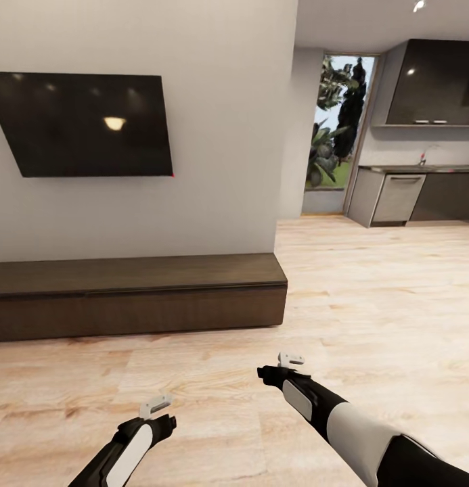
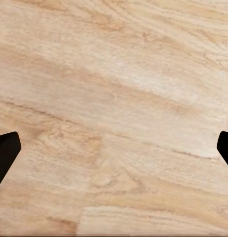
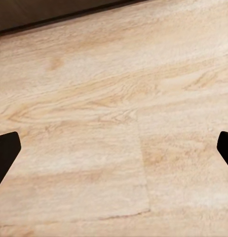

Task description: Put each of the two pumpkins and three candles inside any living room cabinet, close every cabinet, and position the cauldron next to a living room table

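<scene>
The cabinet point(image 1: 136, 297) is a long, low dark-brown unit against the white wall, and its plain fronts look closed. Its top is bare. My left gripper point(image 1: 165, 421) hangs over the wood floor in front of it, open, and the left wrist view has its dark fingertips wide apart over bare planks point(image 2: 114, 153). My right gripper point(image 1: 266, 373) is open too, a little nearer the cabinet's right end, with nothing between its fingers point(image 3: 114, 153). A dark strip of the cabinet's base point(image 3: 45, 12) crosses the right wrist view. The pumpkins, candles and cauldron are out of view.
A black TV point(image 1: 85, 125) hangs on the wall above the cabinet. Light wood floor point(image 1: 369, 297) runs right and back to a kitchen with grey cupboards point(image 1: 437, 81), a counter point(image 1: 417, 169) and a glass door point(image 1: 336, 128).
</scene>
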